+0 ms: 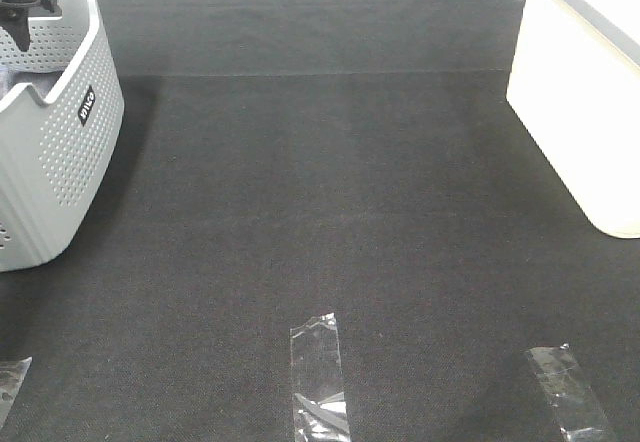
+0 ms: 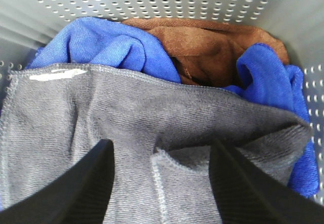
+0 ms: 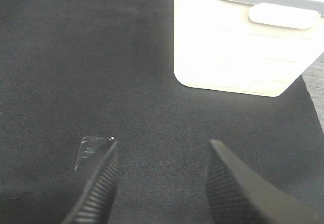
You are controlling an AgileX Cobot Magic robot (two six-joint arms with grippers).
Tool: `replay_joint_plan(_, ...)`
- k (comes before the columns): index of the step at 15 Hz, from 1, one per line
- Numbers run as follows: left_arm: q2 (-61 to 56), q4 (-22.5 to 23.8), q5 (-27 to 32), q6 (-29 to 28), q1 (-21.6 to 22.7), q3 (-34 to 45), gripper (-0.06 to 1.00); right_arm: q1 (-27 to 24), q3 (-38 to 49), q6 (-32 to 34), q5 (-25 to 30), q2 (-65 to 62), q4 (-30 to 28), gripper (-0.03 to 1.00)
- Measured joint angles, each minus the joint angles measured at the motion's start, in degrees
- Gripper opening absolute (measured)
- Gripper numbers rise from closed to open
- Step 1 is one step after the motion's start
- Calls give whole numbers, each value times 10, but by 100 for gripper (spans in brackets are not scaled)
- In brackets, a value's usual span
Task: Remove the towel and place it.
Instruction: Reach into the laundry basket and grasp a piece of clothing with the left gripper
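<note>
The grey-lavender towel point(image 2: 101, 112) lies on top of the pile inside the pale grey perforated laundry basket point(image 1: 60, 142); its hemmed edge runs across the left wrist view. My left gripper point(image 2: 161, 145) is open just above the towel, its fingers on either side of a raised fold. In the high view only part of the left arm point(image 1: 22, 2) shows, reaching down into the basket at the far left. My right gripper point(image 3: 162, 148) is open and empty above the black mat; it is out of the high view.
A bright blue cloth point(image 2: 101, 41) and a brown cloth point(image 2: 212, 46) lie under the towel. A white lidded container point(image 1: 590, 102) stands at the right edge and shows in the right wrist view point(image 3: 238, 46). Clear tape strips point(image 1: 320, 372) point(image 1: 565, 387) mark the black mat.
</note>
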Motion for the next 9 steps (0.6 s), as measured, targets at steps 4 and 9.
replay_joint_plan(4,-1,-11,0,-23,0,0,54,0,0,0,0,0,0,50)
replay_joint_plan(9,-37,0,2,-23,0,66,50,0,0,0,0,0,0,50)
